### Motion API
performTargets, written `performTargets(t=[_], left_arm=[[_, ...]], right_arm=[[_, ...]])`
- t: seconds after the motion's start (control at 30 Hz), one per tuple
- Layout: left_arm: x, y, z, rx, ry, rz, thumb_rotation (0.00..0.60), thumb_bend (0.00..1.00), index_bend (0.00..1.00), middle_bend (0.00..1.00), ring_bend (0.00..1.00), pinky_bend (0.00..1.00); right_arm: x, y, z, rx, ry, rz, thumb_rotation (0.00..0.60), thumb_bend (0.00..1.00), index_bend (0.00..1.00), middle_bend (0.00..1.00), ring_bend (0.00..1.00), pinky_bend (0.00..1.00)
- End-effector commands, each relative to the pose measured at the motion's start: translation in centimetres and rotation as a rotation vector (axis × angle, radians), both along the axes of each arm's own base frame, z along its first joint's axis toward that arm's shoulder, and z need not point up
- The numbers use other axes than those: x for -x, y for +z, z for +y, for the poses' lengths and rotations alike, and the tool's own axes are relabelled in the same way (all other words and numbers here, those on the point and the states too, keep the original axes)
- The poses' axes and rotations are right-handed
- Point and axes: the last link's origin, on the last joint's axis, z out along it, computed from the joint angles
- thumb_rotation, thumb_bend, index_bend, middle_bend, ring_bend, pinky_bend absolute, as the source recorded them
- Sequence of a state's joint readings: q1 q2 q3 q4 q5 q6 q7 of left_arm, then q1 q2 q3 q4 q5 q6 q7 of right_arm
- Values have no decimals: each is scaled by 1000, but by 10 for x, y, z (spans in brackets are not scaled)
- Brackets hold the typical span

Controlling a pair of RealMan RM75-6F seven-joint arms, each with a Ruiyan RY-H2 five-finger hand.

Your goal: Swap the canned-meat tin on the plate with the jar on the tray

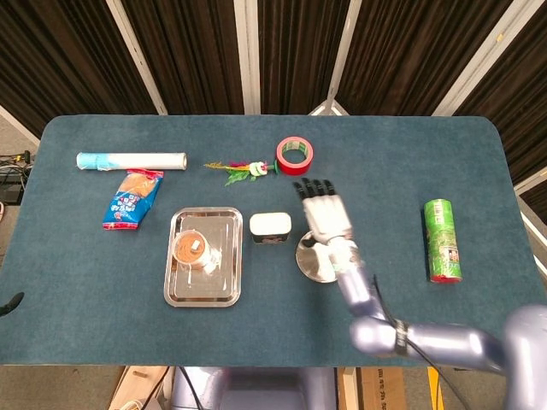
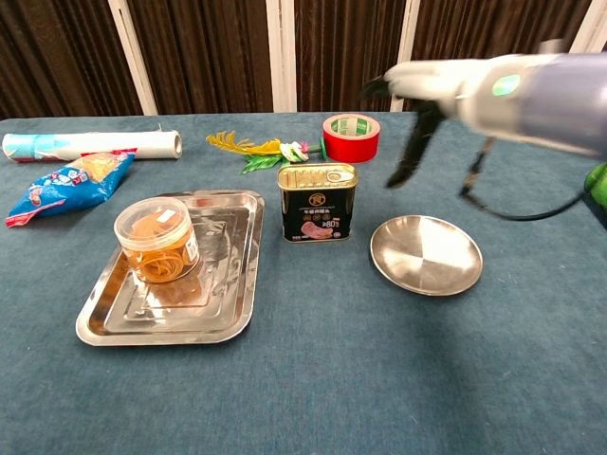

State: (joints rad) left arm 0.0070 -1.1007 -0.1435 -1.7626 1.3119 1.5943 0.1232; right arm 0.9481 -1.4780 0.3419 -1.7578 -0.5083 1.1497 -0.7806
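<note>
The canned-meat tin [image 1: 270,227] [image 2: 318,202] stands upright on the table cloth, between the steel tray [image 1: 227,289] [image 2: 237,313] and the round steel plate [image 1: 311,263] [image 2: 427,256]. A clear jar [image 1: 192,250] [image 2: 156,239] with brownish contents sits on the tray's left part. My right hand [image 1: 323,212] [image 2: 427,85] hovers open with fingers spread, above the plate's far edge and to the right of the tin, touching nothing. The plate holds nothing. A fingertip of my left hand appears at the head view's left edge.
A red tape roll [image 1: 294,155] [image 2: 350,136] and a flower sprig [image 1: 244,169] [image 2: 256,150] lie behind the tin. A snack bag [image 1: 132,198] and a white roll [image 1: 131,161] lie far left. A green can [image 1: 442,241] lies at the right.
</note>
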Motion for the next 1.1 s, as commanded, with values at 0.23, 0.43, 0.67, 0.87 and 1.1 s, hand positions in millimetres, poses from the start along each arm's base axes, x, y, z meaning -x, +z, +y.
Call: performTargets(t=[0.23, 0.43, 0.67, 0.87, 1.1], left_arm=[[-6, -12, 6, 112, -76, -86, 600, 155, 225, 2, 0, 74], [0, -15, 22, 153, -129, -164, 600, 145, 209, 1, 0, 73], [-38, -22, 77, 237, -246, -170, 600, 108, 158, 0, 0, 71], [-83, -40, 120, 400, -260, -164, 600, 49, 137, 0, 0, 69], [-121, -80, 149, 568, -245, -165, 600, 23, 120, 0, 0, 65]], right_arm=[[164, 90, 139, 194, -42, -56, 600, 0, 0, 0, 0, 0], [189, 86, 172, 232, -12, -46, 600, 0, 0, 0, 0, 0], [197, 82, 176, 260, -27, -43, 600, 0, 0, 0, 0, 0], [199, 84, 175, 267, -53, -41, 600, 0, 0, 0, 0, 0], [202, 90, 175, 290, -69, -34, 600, 0, 0, 0, 0, 0]])
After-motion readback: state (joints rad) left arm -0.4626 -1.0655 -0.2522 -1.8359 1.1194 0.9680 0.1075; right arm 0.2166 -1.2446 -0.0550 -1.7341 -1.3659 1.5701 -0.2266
